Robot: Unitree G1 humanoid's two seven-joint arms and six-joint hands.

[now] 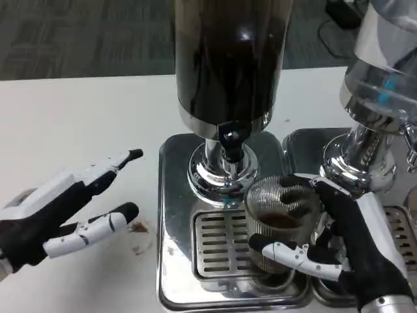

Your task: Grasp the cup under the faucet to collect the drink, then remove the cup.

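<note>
A clear ribbed cup (281,222) with a little dark drink in its bottom is held just above the slotted drip tray (218,244), just right of and below the black faucet (229,138) of the dark drink dispenser (228,62). My right hand (345,244) wraps around the cup from the right, its fingers on the cup's front and back. My left hand (65,208) hovers over the white table at the left, fingers spread, holding nothing.
A second dispenser (378,91) with a chrome base stands at the right, close behind my right hand. The chrome base plate (171,195) takes up the table's middle. A brown stain (138,228) marks the table near my left hand.
</note>
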